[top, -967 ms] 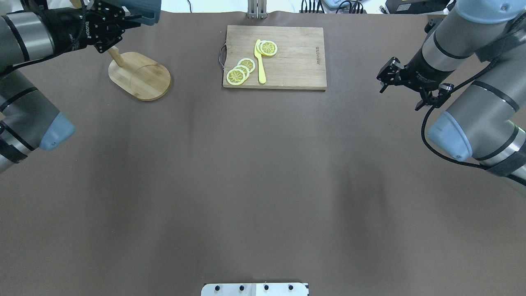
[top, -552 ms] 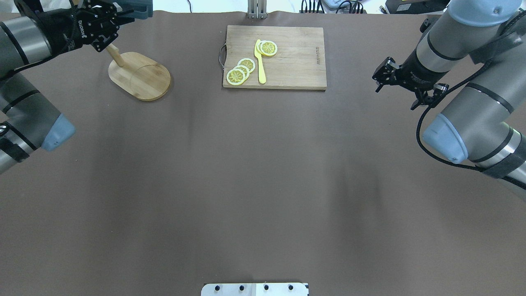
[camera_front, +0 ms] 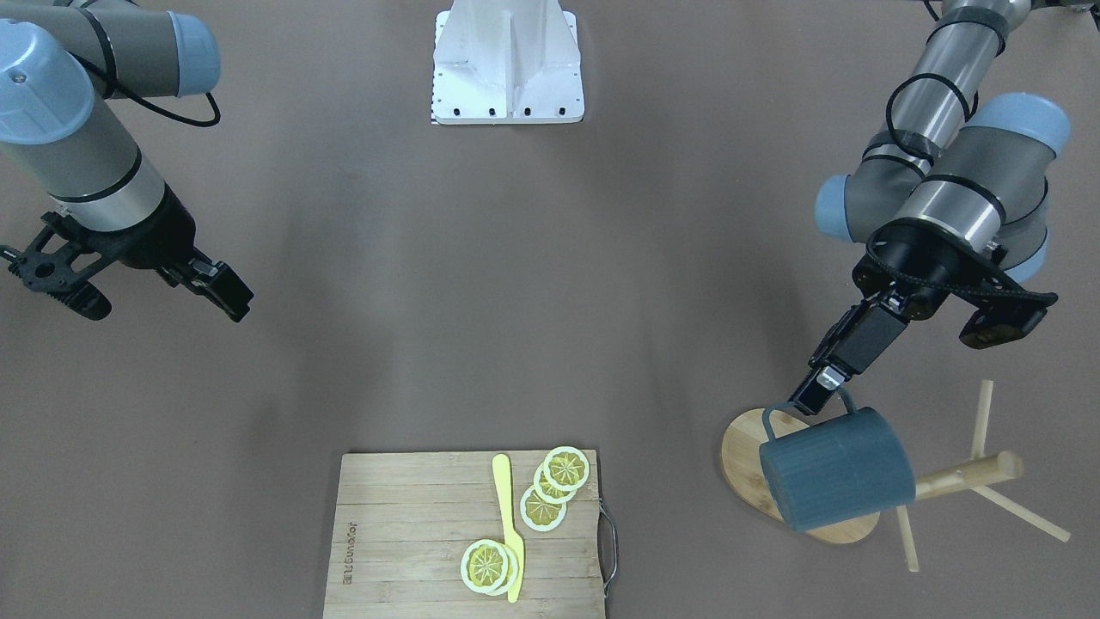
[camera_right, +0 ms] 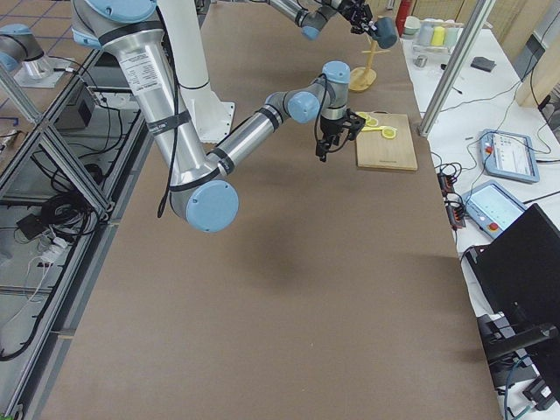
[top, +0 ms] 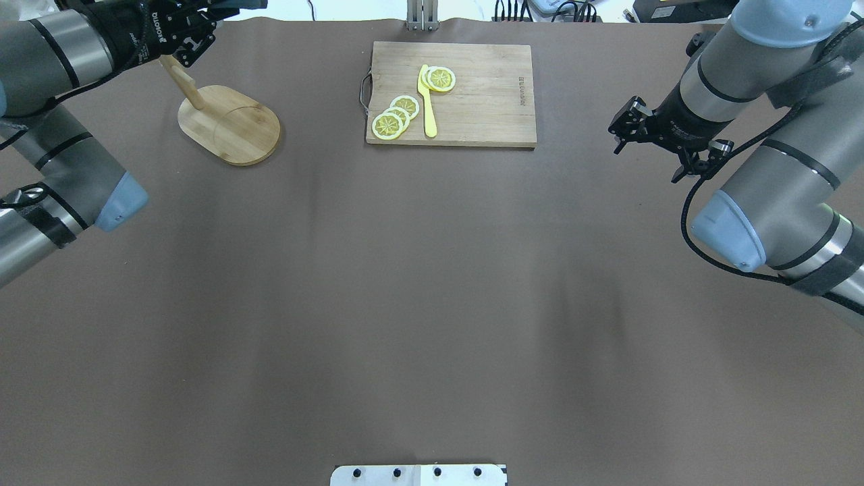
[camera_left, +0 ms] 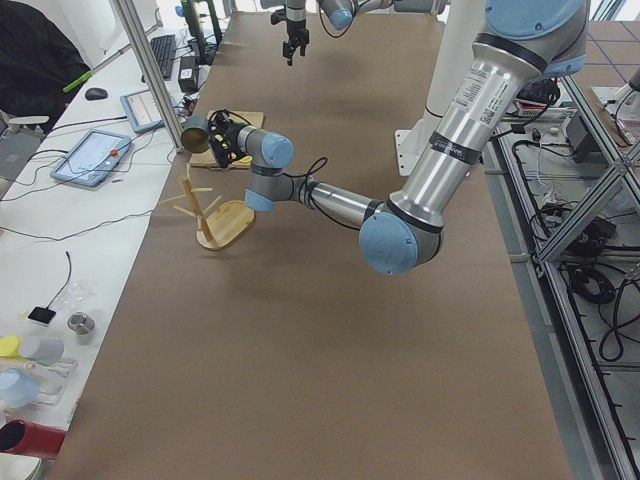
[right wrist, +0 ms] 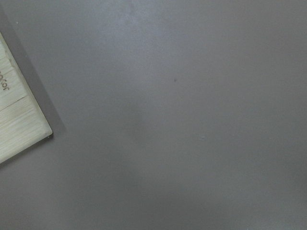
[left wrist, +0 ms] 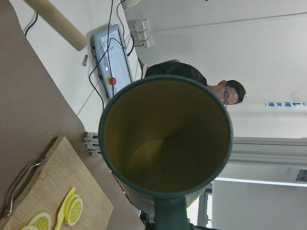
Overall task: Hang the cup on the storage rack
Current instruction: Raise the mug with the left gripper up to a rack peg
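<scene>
Left gripper (camera_front: 816, 391) clamped on the handle of the cup (camera_front: 838, 468), tilted above the storage rack (camera_front: 971, 471), far left. Right gripper (camera_front: 159, 301) spread wide, empty.

Overhead exterior: high behind the robot, facing forward and down; only part of the table (top: 432, 304) in frame. Front-facing: across the table, steep down-look, robot base (camera_front: 507, 77) at top; shares cutting board (camera_front: 412, 516) and storage rack (camera_front: 962, 474) with overhead, mirrored. Side views: distant, one at each table end, looking along it; both catch the rack. Left wrist: very near, staring into the cup (left wrist: 165, 139). Right wrist: near, down onto tabletop, board corner at left.
</scene>
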`<state>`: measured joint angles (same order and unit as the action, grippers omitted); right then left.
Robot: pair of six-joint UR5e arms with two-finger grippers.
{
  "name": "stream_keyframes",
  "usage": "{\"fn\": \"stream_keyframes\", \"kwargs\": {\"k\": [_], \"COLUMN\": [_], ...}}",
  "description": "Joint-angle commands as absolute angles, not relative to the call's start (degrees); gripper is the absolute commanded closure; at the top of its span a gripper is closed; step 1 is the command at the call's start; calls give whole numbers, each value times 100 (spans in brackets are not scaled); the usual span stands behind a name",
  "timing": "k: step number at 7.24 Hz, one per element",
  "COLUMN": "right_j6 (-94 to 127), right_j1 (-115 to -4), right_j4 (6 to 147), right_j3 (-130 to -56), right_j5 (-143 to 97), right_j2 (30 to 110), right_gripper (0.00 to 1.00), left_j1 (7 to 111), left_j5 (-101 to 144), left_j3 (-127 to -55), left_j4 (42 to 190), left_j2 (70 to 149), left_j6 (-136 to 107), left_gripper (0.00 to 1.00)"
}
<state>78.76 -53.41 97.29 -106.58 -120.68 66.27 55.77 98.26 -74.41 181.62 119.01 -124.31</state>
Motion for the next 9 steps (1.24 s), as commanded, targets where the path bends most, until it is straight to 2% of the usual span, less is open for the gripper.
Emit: {"fn": "stream_keyframes", "kwargs": {"k": [1, 9], "right_j6": [7892, 8059], "right_j1": [-5318, -5177], "right_j4": [9729, 9729], "right_j3": [-10661, -10714], "right_j5": [-12067, -11944], "right_j2": [6618, 6609], "right_gripper": [0, 0], "left_j1": [5581, 5625], "left_j5": [9721, 9519], "left_j3": [-7252, -7066], "left_j4": [18167, 18193], "left_j2": [11927, 11936], "left_j6": [-12837, -13358], "left_gripper": [100, 100]}}
